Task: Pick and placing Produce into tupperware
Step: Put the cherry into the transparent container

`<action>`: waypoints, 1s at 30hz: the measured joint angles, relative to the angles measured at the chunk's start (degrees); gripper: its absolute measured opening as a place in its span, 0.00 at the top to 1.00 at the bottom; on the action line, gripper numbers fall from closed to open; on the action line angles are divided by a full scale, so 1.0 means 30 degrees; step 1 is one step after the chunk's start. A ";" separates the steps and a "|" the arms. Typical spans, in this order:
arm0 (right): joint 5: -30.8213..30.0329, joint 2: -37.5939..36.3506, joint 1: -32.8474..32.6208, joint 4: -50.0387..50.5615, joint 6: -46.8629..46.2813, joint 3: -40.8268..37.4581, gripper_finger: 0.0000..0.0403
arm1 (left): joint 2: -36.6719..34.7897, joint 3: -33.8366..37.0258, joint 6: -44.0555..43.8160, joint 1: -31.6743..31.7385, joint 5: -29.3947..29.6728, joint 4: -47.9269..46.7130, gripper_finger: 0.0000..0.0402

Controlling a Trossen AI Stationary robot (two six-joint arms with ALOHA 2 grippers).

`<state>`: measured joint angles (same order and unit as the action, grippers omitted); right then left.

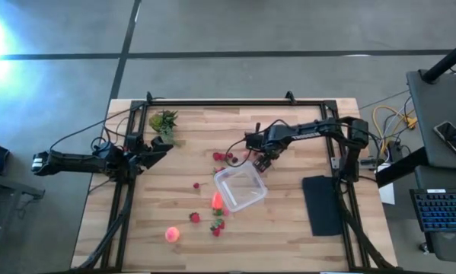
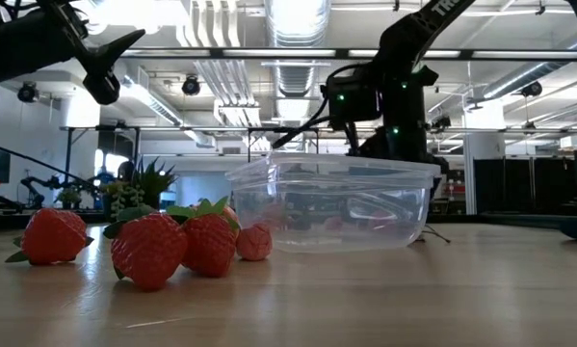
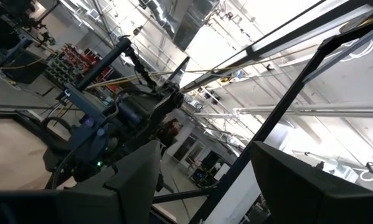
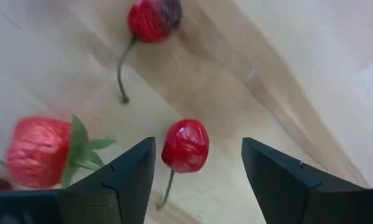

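Near the middle of the bench, just beyond the clear tupperware [image 1: 240, 189], the right gripper [image 4: 198, 163] hangs with fingers released around a small red stemmed fruit [image 4: 185, 146], so the pick-up step seems underway, next calling for closing and lifting it into the tub.

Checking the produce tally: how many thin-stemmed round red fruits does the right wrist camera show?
2. One stemmed fruit lies between the right hand's open fingers; the other stemmed fruit lies farther ahead. More may be out of frame.
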<state>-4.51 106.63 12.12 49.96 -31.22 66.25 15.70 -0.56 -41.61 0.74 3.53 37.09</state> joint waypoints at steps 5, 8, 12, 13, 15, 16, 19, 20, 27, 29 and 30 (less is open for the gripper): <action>0.0138 -0.0041 -0.0041 -0.0355 -0.0378 -0.0454 0.48 | 0.0005 0.0000 0.0002 0.0001 0.0000 -0.0014 0.41; 0.0157 -0.0051 -0.0044 -0.0482 -0.0443 -0.0425 0.54 | 0.0002 0.0000 0.0005 -0.0002 0.0005 -0.0026 0.41; -0.0005 0.0007 -0.0036 -0.0957 -0.0460 -0.0061 0.61 | 0.0002 0.0000 0.0002 0.0001 0.0008 -0.0032 0.41; -0.0051 0.0000 -0.0035 -0.1039 -0.0460 0.0011 0.63 | 0.0009 0.0000 0.0002 -0.0003 0.0022 -0.0003 0.41; -0.0073 0.0000 -0.0022 -0.1060 -0.0466 0.0048 0.67 | 0.0017 0.0000 0.0002 -0.0003 0.0036 -0.0045 0.41; -0.0068 0.0003 -0.0027 -0.1137 -0.0482 0.0048 0.68 | -0.0005 0.0000 0.0002 -0.0003 0.0050 -0.0042 0.41; -0.0020 0.0000 -0.0036 -0.1143 -0.0694 0.0007 0.73 | 0.0019 0.0000 0.0002 0.0000 0.0095 -0.0037 0.41; -0.0016 0.0000 -0.0036 -0.1142 -0.0736 -0.0035 0.74 | -0.0011 0.0000 0.0002 -0.0003 0.0095 -0.0050 0.41; -0.0018 0.0000 -0.0036 -0.1108 -0.0744 -0.0087 0.75 | 0.0017 0.0000 0.0002 -0.0002 0.0117 -0.0012 0.41; -0.0007 0.0000 -0.0036 -0.1079 -0.0744 -0.0094 0.72 | 0.0009 0.0000 0.0002 -0.0003 0.0117 -0.0033 0.41; -0.0007 0.0000 -0.0036 -0.1037 -0.0744 -0.0105 0.71 | 0.0016 0.0000 0.0002 0.0004 0.0123 -0.0011 0.41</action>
<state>-4.54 106.63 12.01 46.85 -33.45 65.93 15.75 -0.56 -41.60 0.75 3.90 37.06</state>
